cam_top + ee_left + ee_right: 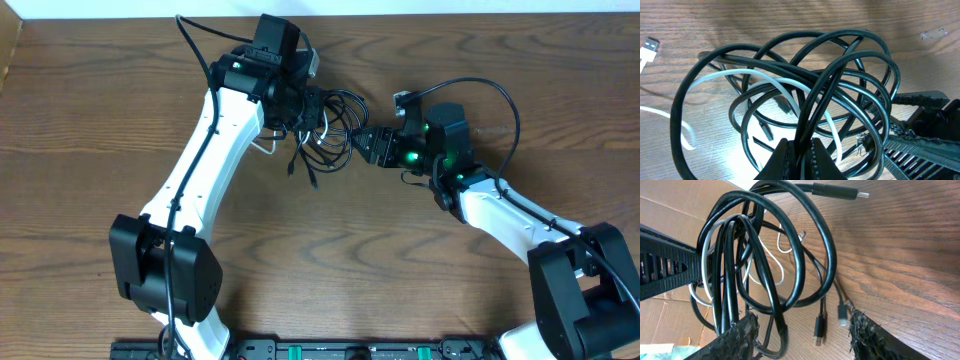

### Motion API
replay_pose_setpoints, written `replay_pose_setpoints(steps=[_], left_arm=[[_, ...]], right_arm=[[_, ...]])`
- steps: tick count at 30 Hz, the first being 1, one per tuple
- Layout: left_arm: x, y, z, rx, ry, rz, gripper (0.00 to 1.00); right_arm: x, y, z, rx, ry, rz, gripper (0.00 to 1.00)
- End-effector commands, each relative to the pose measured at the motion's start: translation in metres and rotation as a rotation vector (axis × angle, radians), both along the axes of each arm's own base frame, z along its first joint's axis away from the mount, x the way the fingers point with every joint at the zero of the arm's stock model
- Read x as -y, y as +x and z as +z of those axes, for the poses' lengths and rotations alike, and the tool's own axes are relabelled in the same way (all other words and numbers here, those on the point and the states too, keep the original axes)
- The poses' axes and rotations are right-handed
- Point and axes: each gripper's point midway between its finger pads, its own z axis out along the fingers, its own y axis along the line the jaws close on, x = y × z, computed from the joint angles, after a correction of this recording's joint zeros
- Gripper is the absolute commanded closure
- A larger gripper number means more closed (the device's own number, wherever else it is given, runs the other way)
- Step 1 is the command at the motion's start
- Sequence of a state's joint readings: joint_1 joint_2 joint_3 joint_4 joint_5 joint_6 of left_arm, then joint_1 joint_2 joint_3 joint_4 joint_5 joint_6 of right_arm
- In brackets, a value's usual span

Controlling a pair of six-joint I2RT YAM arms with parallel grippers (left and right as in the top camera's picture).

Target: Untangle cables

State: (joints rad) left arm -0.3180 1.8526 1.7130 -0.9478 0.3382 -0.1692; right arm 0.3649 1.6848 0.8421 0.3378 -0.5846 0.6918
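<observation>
Two end effectors meet at the cables [325, 125], a knot of black loops with one white cable [775, 82] running through it, above the worktop [100, 100]. Closest in, the left end effector [797, 152] is squeezed tight on a few black strands at the top of the knot. A pull from there could make the knot tighter, because so many loops cross each other. On the far side of the knot, the right end effector [802, 326] is about half open. Strands hang between its fingers, but none look pinched, so it could grab several at once. Black plugs [819, 330] dangle under the knot and may snag. Past the knot, a white plug [647, 47] lies flat on the worktop.
</observation>
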Motion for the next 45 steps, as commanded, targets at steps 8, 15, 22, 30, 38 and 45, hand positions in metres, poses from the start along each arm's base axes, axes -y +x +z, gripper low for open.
replay_pose_setpoints(steps=[8,15,22,30,38,45], left_arm=[[0.056,-0.028,0.031,-0.116,-0.366,-0.145,0.93],[0.047,-0.025,0.04,-0.109,-0.402,-0.13,0.93],[-0.003,0.002,0.032,-0.066,-0.328,0.006,0.93],[-0.055,0.023,0.025,-0.024,-0.253,0.128,0.93],[-0.068,0.047,0.048,0.113,-0.212,0.132,0.93],[-0.074,0.073,0.159,0.391,-0.258,0.136,0.93]], right_arm=[[0.0,0.004,0.006,0.035,-0.001,0.001,0.49],[0.044,0.011,-0.036,-0.147,-0.12,-0.196,0.99],[0.122,0.0,-0.069,-0.318,-0.303,-0.4,0.99],[0.152,-0.016,-0.078,-0.364,-0.406,-0.404,0.99],[0.156,-0.028,-0.085,-0.417,-0.435,-0.395,0.99],[0.168,-0.038,-0.093,-0.462,-0.493,-0.427,0.99]])
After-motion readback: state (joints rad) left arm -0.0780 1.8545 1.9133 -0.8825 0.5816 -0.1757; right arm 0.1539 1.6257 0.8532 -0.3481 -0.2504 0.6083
